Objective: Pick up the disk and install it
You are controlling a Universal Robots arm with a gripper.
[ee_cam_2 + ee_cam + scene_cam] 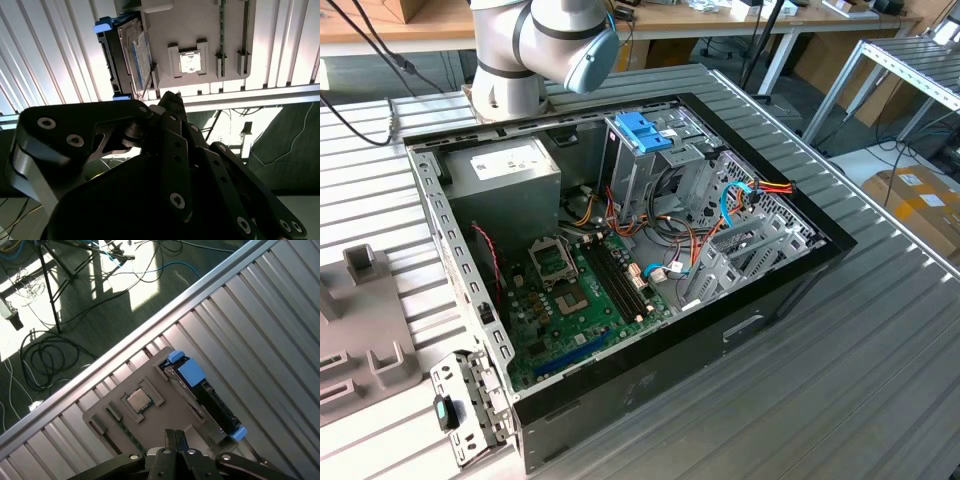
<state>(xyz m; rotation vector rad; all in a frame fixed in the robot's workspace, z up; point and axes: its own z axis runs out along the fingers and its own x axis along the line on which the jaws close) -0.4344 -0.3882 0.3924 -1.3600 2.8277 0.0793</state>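
The disk (202,395), a dark drive in a bright blue carrier, stands on its long edge in a slot of a grey fixture plate (165,415) on the ribbed metal table. In the second wrist view the disk (127,55) shows beside the same plate (200,30). My gripper (175,434) hovers above the plate's edge, a short way from the disk and not touching it. Its black fingertips (167,97) are pressed together with nothing between them.
A processor chip (137,400) sits in a recess of the plate. The open computer case (800,270) lies on the table, with a motherboard (580,290) and an upright metal cage with a blue handle (645,130). Past the table's edge (125,345) is floor strewn with cables.
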